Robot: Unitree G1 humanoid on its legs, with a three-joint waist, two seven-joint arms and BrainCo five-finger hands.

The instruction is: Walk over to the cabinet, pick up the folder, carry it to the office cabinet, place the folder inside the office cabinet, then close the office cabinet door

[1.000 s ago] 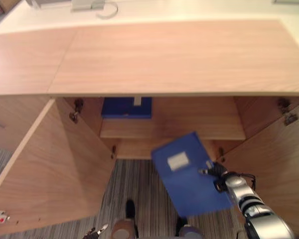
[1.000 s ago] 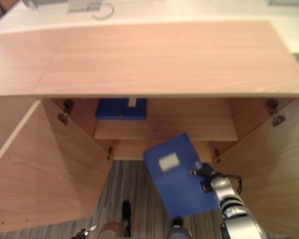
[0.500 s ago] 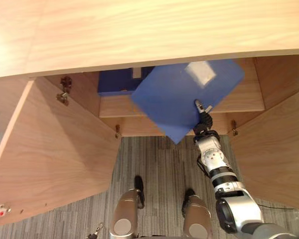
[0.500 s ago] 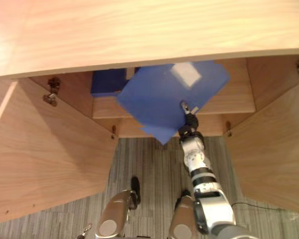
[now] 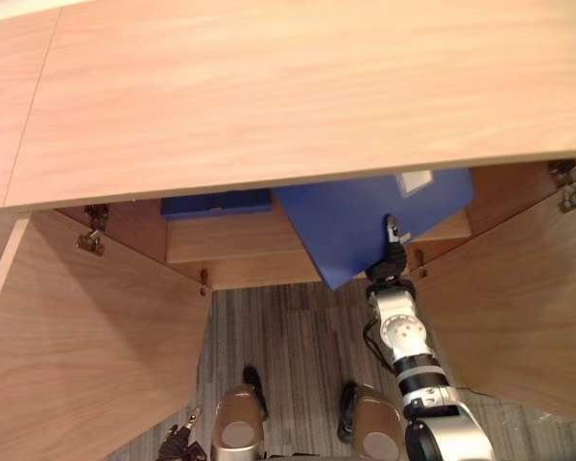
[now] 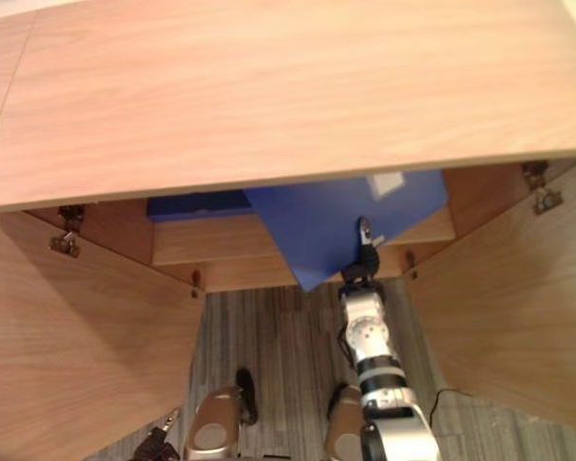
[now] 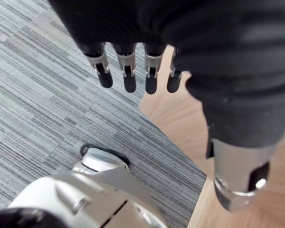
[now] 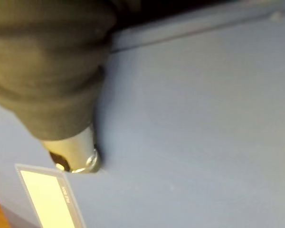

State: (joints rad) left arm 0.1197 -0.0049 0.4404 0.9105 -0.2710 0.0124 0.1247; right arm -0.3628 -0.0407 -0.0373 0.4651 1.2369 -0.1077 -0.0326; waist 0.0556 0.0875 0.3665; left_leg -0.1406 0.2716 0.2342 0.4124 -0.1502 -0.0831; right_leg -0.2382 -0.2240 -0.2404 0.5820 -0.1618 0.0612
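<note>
A blue folder [image 5: 350,226] with a white label [image 5: 415,181] is tilted in the open office cabinet [image 5: 269,86], its far part hidden under the wooden top, above the shelf [image 5: 230,240]. My right hand [image 5: 393,254] reaches up from below and is shut on the folder's near edge, thumb on its upper face. The right wrist view shows that thumb [image 8: 76,154] pressed on the blue cover [image 8: 204,118]. My left hand [image 7: 128,71] hangs low by the floor with straight fingers, holding nothing.
A second blue folder [image 5: 216,203] lies at the back left on the shelf. Both doors stand open: the left door [image 5: 86,336] and the right door [image 5: 518,317] flank the opening. Grey striped carpet [image 5: 298,336] lies between them.
The view has shifted nearer over the cabinet top. My right hand has pushed the folder up and further in, so more of it lies under the top panel.
</note>
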